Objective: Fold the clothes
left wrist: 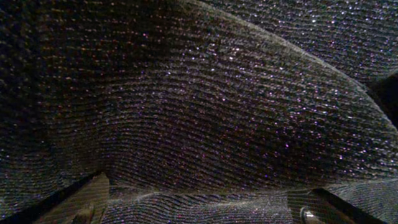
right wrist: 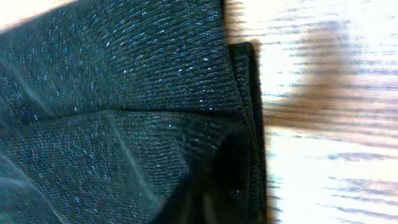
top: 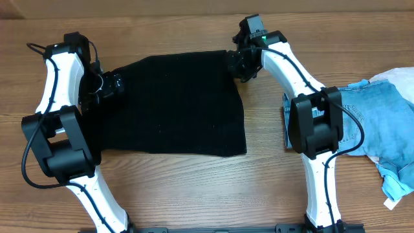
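**Knit flat between the claws, right corner pinched**

My left claw (top: 111, 84) sits at the knit's (top: 174, 103) left edge. In its wrist view the fingers (left wrist: 93, 196) stand wide apart, released, with black fabric filling everything ahead of them and nothing gripped.

The knit spreads from that claw across the counter (top: 194, 188) to my right claw (top: 236, 65), which is at the far right corner. I judge the knit soft, limp and fairly light, and fuzzy enough not to slip. It will sag and drag wherever it is not supported, so I would hold it by corners or the doubled hem (right wrist: 249, 124), never mid-panel.

The right claw is clenched. Its wrist view is blurred, but the hem runs in right under it, so I take it to be pinching that corner.

Well to the right of that claw, past the arm, the denim (top: 388, 123) lies in a loose heap. It looks stiffer and heavier than the knit. I see no basket or bin, and both pieces lie straight on the counter.
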